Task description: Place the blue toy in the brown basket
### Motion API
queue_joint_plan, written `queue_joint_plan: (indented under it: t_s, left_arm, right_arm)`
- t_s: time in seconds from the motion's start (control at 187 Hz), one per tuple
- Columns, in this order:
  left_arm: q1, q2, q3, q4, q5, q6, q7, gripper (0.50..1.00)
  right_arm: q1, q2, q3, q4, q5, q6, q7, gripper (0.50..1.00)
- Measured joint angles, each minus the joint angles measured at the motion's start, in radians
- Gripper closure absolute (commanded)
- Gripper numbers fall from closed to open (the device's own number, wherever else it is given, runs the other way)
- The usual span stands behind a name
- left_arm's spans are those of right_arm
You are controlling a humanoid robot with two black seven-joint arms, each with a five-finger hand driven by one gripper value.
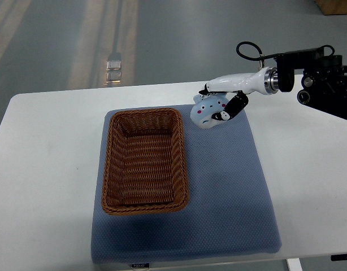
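A white rectangular table (43, 169) is carrying a blue-grey padded mat (230, 192), with a brown woven wicker basket (145, 161) sitting on the mat's left half. The right hand (225, 101), white with black fingers (237, 106), is gripping a pale blue plush toy (207, 112) just beside the basket's far right corner, over the mat.

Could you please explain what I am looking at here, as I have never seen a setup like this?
This is a single picture from a camera that looks steeply down from the robot's own side of a white table. The robot is a humanoid with two arms; only its right arm shows, coming in from the right edge. Its right hand grips a pale blue toy just above a blue-grey mat. On the mat's left part stands a brown wicker basket with nothing inside it. The toy is beside the basket's far right corner, not yet in it.
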Motion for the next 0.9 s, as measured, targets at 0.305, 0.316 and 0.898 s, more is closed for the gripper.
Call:
queue_joint_plan:
  t_s: [0.305, 0.316, 0.898]
  left_arm:
    - [0.003, 0.000, -0.002, 0.000, 0.000, 0.000, 0.000, 0.500]
    - [0.003, 0.000, -0.002, 0.000, 0.000, 0.000, 0.000, 0.500]
    - [0.003, 0.000, -0.002, 0.000, 0.000, 0.000, -0.001, 0.500]
  right_arm:
    - [0.048, 0.235, -0.012, -0.124, 0.042, 0.000, 0.001, 0.846]
    - [0.048, 0.243, -0.013, -0.130, 0.043, 0.000, 0.001, 0.834]
    - [0.022, 0.372, 0.000, -0.256, 0.085, -0.008, -0.003, 0.624]
